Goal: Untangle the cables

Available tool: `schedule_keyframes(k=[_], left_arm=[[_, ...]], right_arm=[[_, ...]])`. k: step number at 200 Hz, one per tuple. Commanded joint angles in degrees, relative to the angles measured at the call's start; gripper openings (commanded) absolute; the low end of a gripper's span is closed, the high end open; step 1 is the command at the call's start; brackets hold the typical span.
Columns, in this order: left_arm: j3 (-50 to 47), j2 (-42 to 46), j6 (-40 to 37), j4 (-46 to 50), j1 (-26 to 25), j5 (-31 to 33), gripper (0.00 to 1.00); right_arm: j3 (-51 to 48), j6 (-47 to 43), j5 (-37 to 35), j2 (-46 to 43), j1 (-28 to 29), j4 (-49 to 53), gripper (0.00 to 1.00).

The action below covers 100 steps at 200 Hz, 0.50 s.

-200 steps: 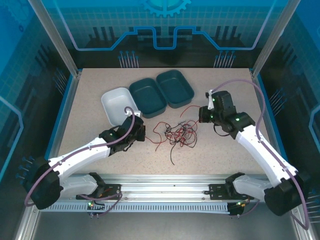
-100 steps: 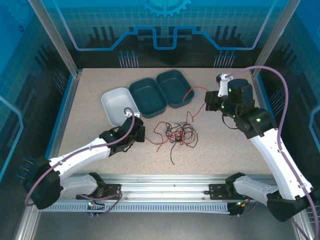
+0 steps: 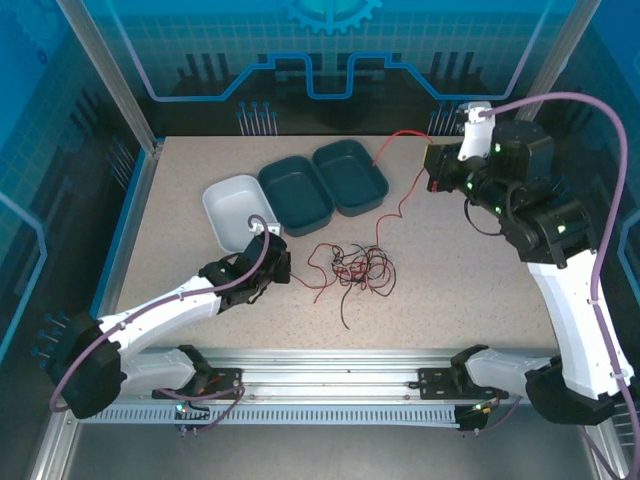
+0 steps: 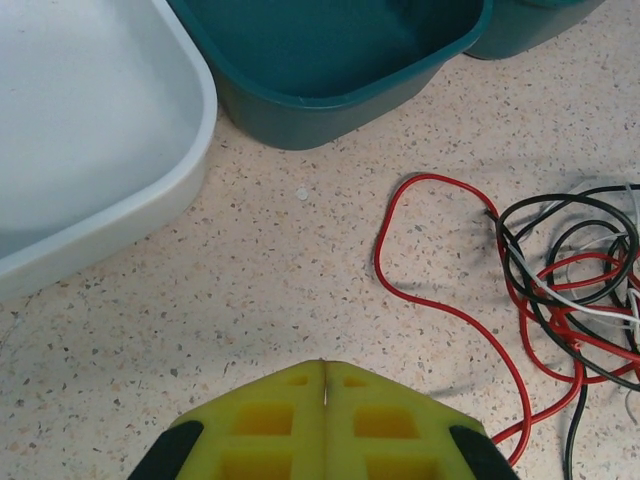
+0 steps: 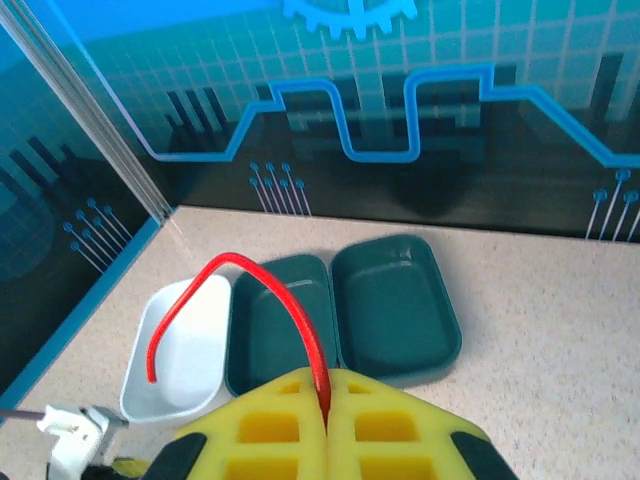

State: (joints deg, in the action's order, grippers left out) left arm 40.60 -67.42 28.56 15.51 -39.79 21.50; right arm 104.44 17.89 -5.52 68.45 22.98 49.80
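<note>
The cables [image 3: 358, 267] lie in a red, black and whitish tangle mid-table, also at the right edge of the left wrist view [image 4: 572, 300]. My right gripper [image 3: 433, 168] is raised at the back right, shut on a red cable [image 3: 398, 134]. That cable runs down to the tangle, and its free end arcs out from between the yellow fingers [image 5: 285, 300]. In the right wrist view the gripper [image 5: 326, 388] faces the trays from above. My left gripper [image 3: 283, 268] sits low, left of the tangle, shut [image 4: 325, 366] on a red cable.
Three trays stand in a row at the back left: a white tray [image 3: 226, 210] and two teal trays [image 3: 296, 196] [image 3: 351, 178]. The white tray's rim [image 4: 150, 215] and a teal tray's wall [image 4: 330, 105] lie just ahead of the left gripper. Blue walls enclose the table.
The right arm rose and swung toward the back right corner, drawing the red cable up out of the tangle. The left arm stayed where it was.
</note>
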Motion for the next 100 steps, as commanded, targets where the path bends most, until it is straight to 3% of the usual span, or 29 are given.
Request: schedule_keyframes(k=[1,100], left_arm=[[-0.97,-0.61,0.54,-1.01,0.48,-1.41,0.00],[-1.97,-1.49,1.06,-1.65,0.47,-1.32,0.00]], right_arm=[[7.55,-2.49,0.61,1.83,0.97,3.83,0.00],[34.39,-6.10,1.66,11.88,0.99,6.45,0.00]])
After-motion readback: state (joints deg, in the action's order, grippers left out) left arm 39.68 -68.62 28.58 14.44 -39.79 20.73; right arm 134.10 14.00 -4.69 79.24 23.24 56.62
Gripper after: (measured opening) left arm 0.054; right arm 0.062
